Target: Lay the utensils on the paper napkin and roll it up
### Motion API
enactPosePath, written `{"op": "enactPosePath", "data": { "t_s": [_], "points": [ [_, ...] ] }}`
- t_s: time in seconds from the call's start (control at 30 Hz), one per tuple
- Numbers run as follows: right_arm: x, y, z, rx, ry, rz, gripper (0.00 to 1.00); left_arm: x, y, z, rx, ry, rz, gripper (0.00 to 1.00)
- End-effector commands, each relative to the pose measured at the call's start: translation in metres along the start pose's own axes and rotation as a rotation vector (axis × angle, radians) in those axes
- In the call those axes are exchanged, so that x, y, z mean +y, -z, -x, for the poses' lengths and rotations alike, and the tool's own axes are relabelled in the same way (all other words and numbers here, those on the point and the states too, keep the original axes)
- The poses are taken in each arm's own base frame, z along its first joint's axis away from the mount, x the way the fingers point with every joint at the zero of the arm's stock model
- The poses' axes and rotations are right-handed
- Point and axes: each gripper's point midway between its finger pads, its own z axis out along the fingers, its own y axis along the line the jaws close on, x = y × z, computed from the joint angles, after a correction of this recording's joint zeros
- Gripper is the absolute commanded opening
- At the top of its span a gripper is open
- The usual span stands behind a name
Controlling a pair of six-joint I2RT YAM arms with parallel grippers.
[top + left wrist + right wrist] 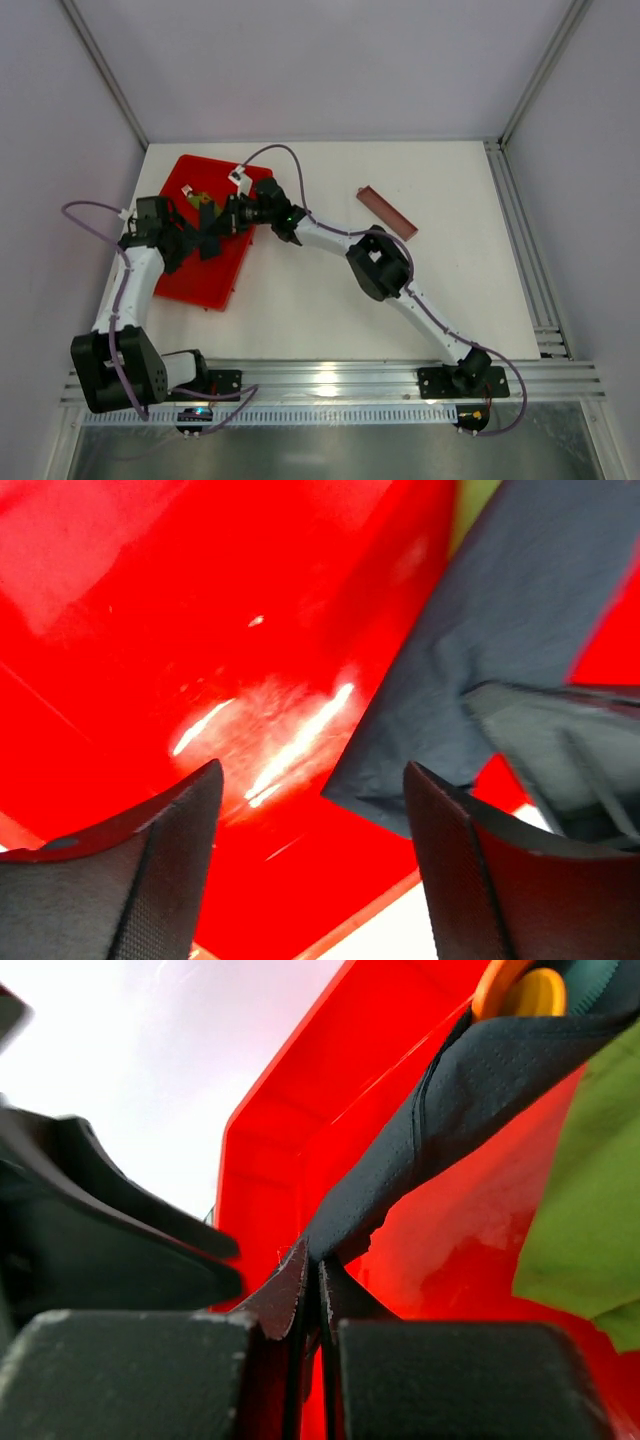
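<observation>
The right gripper (311, 1285) is clamped on a corner of the paper napkin (470, 1080), which stretches away from its tips toward an orange-and-yellow utensil (525, 990). The left gripper (312, 780) has its jaws apart above the red tray (150, 630), with the napkin's edge just ahead.

utensils (520, 988) cut off at top edge — green piece (590, 1220) cropped right, napkin (500, 630) cropped above

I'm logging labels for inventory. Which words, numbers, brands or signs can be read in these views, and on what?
No text can be read in any view.
Too small to tell if printed: the small white tags.
No marking shows on the red tray, black napkin, brown tray or green piece.
</observation>
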Motion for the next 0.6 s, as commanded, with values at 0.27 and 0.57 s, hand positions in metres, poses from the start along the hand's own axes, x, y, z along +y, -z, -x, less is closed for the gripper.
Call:
{"op": "enactPosePath", "data": {
  "t_s": [0.27, 0.57],
  "points": [
    [0.123, 0.080, 0.076, -0.099, 0.191, 0.254, 0.04, -0.091, 0.123, 0.035, -0.208, -0.024, -0.668, 0.81],
    [0.172, 0.149, 0.065, -0.079, 0.260, 0.382, 0.04, -0.126, 0.173, 0.019, -0.133, -0.004, -0.996, 0.86]
  ]
}}
